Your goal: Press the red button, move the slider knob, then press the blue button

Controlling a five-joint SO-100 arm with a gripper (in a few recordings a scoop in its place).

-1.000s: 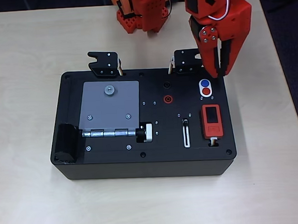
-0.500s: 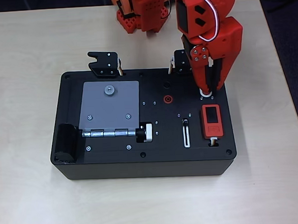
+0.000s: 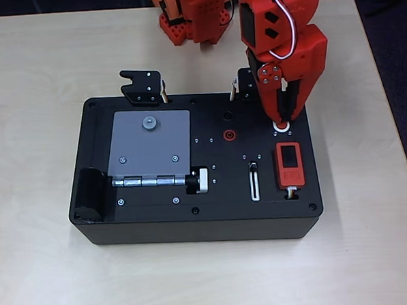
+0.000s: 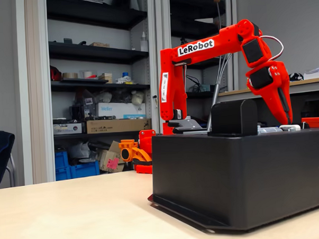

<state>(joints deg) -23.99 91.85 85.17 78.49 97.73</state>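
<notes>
A: Start near. What's at the front of the black box point(image 3: 146, 224)?

B: Matte casing; the slider knob point(image 3: 253, 167) is a tiny dark stub topping its white-rimmed slot, long axis twelve-to-six.

A: And farther back?

B: At one o'clock from the stub, the gripper point(image 3: 282, 120) points straight down with its glossy orange fingers together, holding nothing. The red button point(image 3: 282, 127) lies directly beneath the tips; contact isn't certain. Its blue twin is hidden.

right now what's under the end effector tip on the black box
In the overhead view the end effector covers the button pair. Only the white surround's lower rim and a sliver of the red button show; the blue button is hidden.
</notes>
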